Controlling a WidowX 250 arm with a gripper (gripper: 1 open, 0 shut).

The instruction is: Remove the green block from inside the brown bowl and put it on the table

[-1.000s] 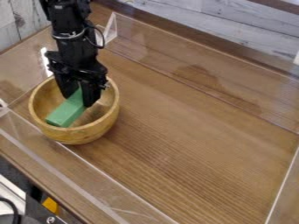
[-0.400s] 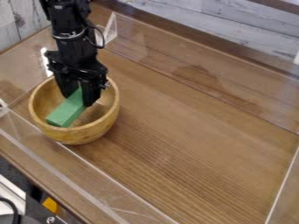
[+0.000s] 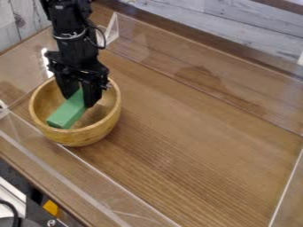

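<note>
A: Camera view, left side: brown bowl (image 3: 78,124) near clear wall (image 3: 30,133); green block (image 3: 66,113) tilted inside.

B: Gripper (image 3: 80,96) reaches straight down into it, clenched on the block. Table (image 3: 201,133) to the right.

Whitewashed plank wall (image 3: 225,22) behind — pale and weathered, soft even light, dark equipment (image 3: 18,208) at lower left

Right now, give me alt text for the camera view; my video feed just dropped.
A black robot claw points straight down into the brown bowl at the table's left side, shut on the upper end of the green block, which slants inside the bowl. The wood-grain table has low clear walls around it.
</note>
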